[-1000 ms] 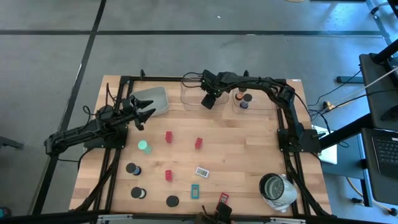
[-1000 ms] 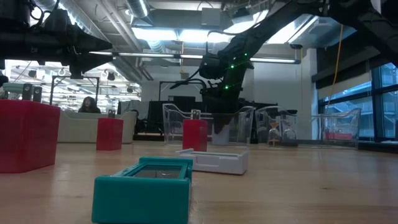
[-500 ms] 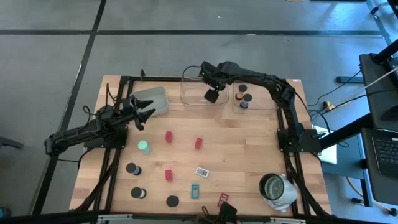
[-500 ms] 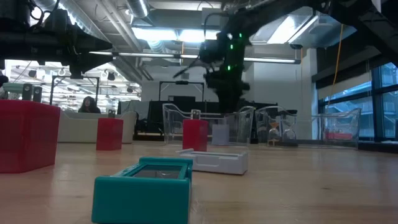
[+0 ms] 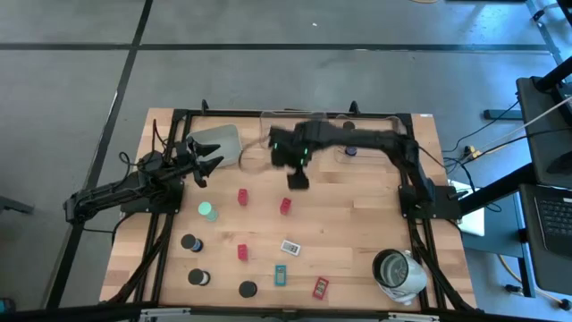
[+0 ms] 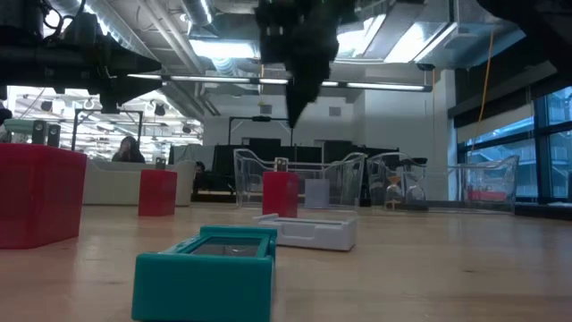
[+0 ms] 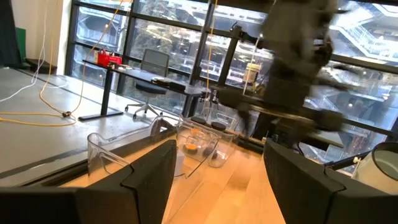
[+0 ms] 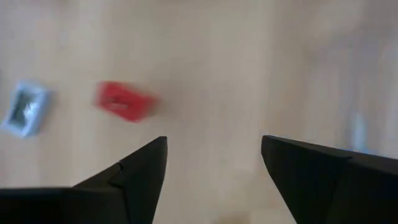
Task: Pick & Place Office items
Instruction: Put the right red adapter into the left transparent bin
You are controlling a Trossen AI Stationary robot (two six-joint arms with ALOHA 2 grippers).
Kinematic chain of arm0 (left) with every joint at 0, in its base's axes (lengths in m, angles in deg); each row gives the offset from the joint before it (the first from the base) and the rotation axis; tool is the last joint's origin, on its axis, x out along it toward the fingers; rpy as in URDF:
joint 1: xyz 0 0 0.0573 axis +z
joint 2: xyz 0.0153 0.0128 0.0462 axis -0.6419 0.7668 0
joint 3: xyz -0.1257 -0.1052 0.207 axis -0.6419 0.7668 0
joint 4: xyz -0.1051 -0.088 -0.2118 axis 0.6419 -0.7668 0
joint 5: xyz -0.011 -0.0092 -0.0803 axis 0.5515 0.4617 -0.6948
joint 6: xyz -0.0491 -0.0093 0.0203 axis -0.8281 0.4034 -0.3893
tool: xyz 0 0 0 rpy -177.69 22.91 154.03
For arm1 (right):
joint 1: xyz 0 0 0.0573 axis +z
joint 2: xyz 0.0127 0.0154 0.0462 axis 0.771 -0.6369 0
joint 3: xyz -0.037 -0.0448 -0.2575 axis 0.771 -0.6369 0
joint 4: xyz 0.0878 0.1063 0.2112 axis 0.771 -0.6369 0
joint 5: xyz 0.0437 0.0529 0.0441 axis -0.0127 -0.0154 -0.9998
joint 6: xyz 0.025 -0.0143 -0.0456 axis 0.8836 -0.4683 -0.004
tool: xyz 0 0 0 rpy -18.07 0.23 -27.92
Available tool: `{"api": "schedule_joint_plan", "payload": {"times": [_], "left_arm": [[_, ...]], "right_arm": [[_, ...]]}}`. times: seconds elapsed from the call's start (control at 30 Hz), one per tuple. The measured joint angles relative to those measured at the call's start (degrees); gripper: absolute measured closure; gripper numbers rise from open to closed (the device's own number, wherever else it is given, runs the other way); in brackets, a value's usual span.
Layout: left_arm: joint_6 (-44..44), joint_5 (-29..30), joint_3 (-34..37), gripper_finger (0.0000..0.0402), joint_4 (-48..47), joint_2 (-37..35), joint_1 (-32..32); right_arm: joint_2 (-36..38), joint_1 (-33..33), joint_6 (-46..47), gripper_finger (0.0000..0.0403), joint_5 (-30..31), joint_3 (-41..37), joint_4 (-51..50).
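A light wooden table (image 5: 357,224) carries the scattered pieces. Near its centre two red blocks (image 5: 242,197) (image 5: 285,207) are seen, with a third red block (image 5: 241,252) toward 7 o'clock. A green disc (image 5: 206,211) lies at 9 o'clock. Three black round caps (image 5: 189,242) (image 5: 198,277) (image 5: 248,289) are spread toward 7 and 8 o'clock. A white rectangle (image 5: 290,247) and a teal rectangle (image 5: 280,275) are placed near 6 o'clock, beside a flat red piece (image 5: 320,287). A silvery-white round container (image 5: 398,273) stands at 4 o'clock. A grey tray (image 5: 219,143) sits at 10 o'clock, and clear trays (image 5: 375,148) line the edge from 12 to 1 o'clock.
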Motion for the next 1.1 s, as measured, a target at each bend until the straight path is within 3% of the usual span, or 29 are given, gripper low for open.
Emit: {"api": "schedule_joint_plan", "payload": {"times": [0.43,0.67,1.1], "left_arm": [[-0.02,-0.02,0.00,0.0162,0.03,-0.01,-0.01],[-0.03,0.00,0.02,0.0162,0.48,-0.02,-0.01],[-0.02,0.17,0.00,0.0162,0.48,0.00,-0.02]], "right_arm": [[-0.09,16.15,-20.80,0.0156,2.32,-2.73,7.88],[-0.20,17.43,-29.85,0.0156,8.58,-8.26,13.22],[-0.22,12.75,-29.90,0.0156,2.36,-17.12,22.56]]}}
